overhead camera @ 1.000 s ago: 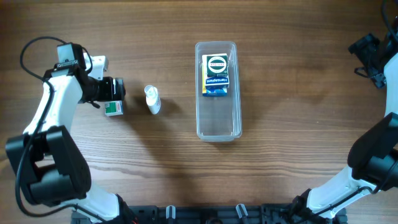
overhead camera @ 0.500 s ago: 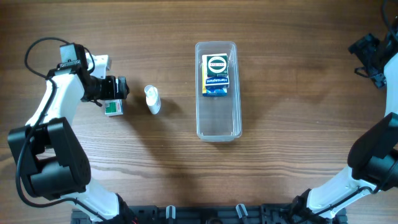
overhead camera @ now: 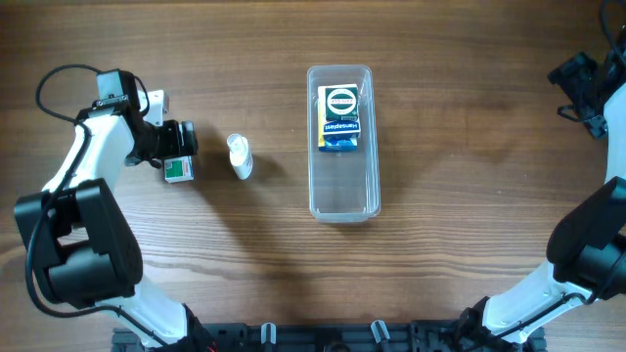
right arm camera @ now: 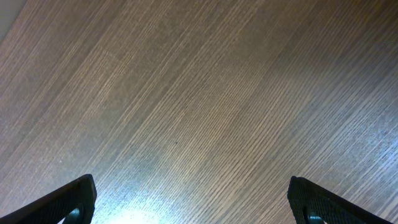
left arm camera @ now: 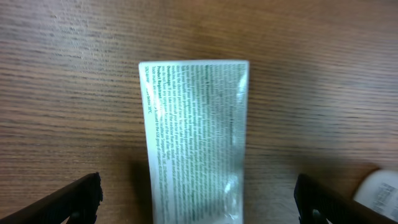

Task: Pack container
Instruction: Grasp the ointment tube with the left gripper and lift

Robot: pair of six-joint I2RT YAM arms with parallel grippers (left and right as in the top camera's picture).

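Note:
The container (overhead camera: 342, 186) is a clear, long tub at the table's middle, with a blue and yellow packet (overhead camera: 340, 117) lying in its far half. My left gripper (overhead camera: 176, 149) is open at the far left, over a small white and green box (overhead camera: 177, 171) on the table. In the left wrist view the box (left arm camera: 196, 130) lies between the spread fingers (left arm camera: 198, 202), untouched. A white tube (overhead camera: 240, 156) lies between the box and the container. My right gripper (overhead camera: 582, 86) is open and empty at the far right edge.
The tube's end shows at the lower right of the left wrist view (left arm camera: 376, 190). The right wrist view shows only bare wood between its fingers (right arm camera: 193, 199). The near half of the container holds nothing.
My left gripper moved slightly down, staying over the small box. The box, tube, container and right arm have not moved.

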